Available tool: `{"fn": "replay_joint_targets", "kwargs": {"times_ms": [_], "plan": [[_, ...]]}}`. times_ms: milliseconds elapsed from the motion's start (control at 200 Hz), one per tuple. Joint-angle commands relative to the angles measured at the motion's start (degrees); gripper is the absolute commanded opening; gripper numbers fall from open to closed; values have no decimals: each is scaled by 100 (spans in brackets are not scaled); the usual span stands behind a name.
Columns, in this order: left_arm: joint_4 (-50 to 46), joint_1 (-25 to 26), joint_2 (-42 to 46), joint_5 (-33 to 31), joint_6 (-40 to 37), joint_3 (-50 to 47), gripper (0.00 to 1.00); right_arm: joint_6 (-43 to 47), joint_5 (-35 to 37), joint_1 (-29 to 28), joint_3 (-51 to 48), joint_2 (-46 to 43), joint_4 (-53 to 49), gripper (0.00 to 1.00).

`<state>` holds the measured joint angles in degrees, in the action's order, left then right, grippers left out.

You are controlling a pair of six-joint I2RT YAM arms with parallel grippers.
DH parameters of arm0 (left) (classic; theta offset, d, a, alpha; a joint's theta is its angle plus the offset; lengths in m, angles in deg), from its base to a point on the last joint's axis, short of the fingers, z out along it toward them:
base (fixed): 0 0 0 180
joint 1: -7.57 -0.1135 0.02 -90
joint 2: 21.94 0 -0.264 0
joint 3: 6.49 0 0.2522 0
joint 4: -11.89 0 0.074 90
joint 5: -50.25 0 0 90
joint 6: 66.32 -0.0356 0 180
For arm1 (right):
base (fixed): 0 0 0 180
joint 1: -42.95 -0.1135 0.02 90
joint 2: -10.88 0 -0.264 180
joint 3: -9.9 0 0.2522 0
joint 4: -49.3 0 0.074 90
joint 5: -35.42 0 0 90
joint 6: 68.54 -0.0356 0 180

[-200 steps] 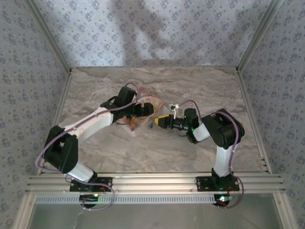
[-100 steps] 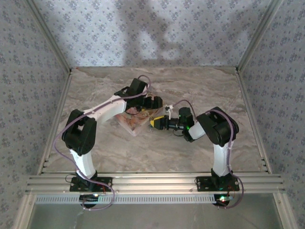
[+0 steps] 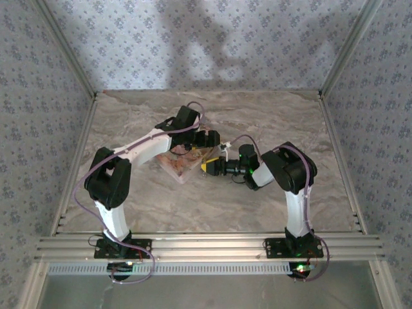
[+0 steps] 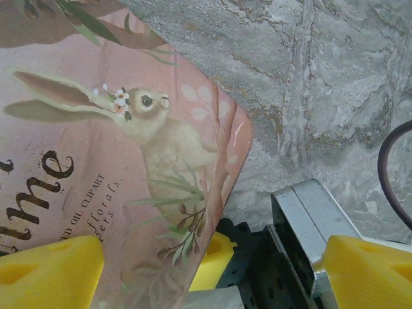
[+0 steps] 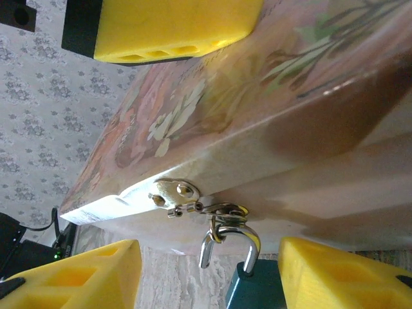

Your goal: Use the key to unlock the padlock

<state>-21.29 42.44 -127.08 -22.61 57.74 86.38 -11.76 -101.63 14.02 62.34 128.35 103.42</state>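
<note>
Right wrist view: the padlock (image 5: pixel 252 288) is seen at 6 o'clock of the frame, its silver shackle (image 5: pixel 232 239) hooked through the hasp (image 5: pixel 172 193) on the edge of the pink box (image 5: pixel 212 116). The right end effector (image 5: pixel 211 277) is spread open. The blue lock body lies between its yellow pads (image 5: pixel 341 277), close against the 3 o'clock pad and apart from the 9 o'clock one, so nothing is grasped. The left end effector (image 4: pixel 212 267) is released, spread wide over the box corner. On the worktop (image 3: pixel 257 116) it is placed at about 12 o'clock of the right one.
</note>
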Motion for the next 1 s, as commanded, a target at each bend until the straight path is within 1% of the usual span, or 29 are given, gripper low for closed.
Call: {"fn": "replay_joint_targets", "kwargs": {"times_ms": [0, 480, 739, 879, 944, 954, 994], "plan": [[-115, 46, -94, 29, -31, -71, 90, -1, -308, -78, 152, 109, 312, 57], [-141, 46, -76, 17, -51, -80, 90, -127, -472, 36, -44, 118, 662, 32], [-164, 46, -57, -5, -60, -71, 90, -127, -443, 38, -3, 127, 572, 14], [-172, 50, -37, -10, -75, -103, 90, -183, -289, 56, -21, 118, 543, 4], [-163, 46, -9, -18, -75, -152, 90, -241, -169, 71, -76, 114, 666, 0], [-162, 46, -7, -18, -75, -157, 90, -358, -152, 85, -92, 111, 683, 0], [-145, 48, 10, -23, -69, -204, 90, -483, -38, 95, -131, 94, 746, 0]]}}
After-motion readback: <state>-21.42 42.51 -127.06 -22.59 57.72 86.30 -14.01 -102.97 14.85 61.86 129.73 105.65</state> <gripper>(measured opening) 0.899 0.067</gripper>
